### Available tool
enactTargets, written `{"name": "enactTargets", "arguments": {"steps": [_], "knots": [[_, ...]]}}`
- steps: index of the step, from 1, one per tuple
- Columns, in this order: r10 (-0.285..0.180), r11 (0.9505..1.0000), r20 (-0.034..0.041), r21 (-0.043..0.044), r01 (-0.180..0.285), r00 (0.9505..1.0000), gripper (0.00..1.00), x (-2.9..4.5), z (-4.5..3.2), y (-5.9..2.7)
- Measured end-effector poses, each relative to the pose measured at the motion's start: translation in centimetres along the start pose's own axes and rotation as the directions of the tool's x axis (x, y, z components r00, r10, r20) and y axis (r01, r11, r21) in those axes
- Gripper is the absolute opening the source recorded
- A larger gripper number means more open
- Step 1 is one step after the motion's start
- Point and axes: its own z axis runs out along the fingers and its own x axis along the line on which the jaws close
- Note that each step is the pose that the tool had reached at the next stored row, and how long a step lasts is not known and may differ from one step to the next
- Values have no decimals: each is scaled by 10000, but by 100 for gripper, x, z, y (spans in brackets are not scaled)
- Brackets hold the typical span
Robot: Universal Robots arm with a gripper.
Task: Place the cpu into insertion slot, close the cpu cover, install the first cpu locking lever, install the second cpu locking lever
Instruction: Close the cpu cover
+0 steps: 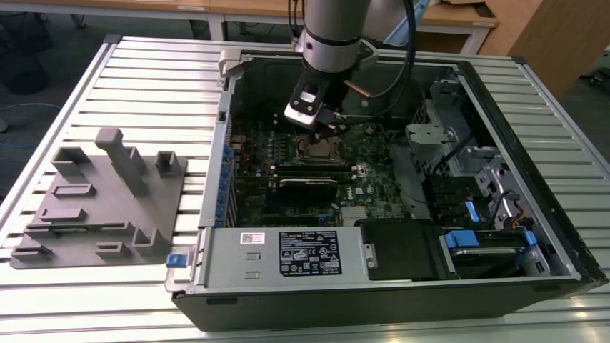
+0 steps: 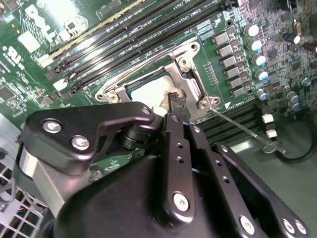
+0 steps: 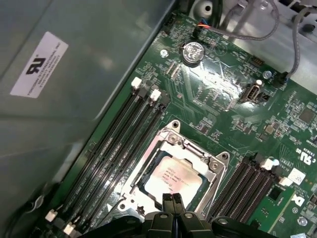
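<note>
The cpu (image 3: pixel 171 179), a small flat silver-grey square chip, lies just ahead of the black gripper's (image 3: pixel 173 199) empty, pressed-together jaws. It sits in the dark, silver-rimmed insertion slot (image 3: pixel 173 130) beneath the thin silver frame-shaped cpu cover (image 3: pixel 195 151). A thin wire locking lever (image 2: pixel 242 130) juts free beside it.

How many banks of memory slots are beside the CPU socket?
2. One bank lies between the insertion slot and the grey case wall; the other bank lies on the slot's opposite side. Others may be hidden.
</note>
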Motion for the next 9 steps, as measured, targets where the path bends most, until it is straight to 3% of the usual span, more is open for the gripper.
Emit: {"name": "enactTargets", "arguments": {"steps": [4, 9], "knots": [[-669, 9978, -16, 20, 669, 9978, 11, 0, 0, 0], [-1540, 9881, -41, 45, 1540, 9881, 11, 0, 0, 0]]}}
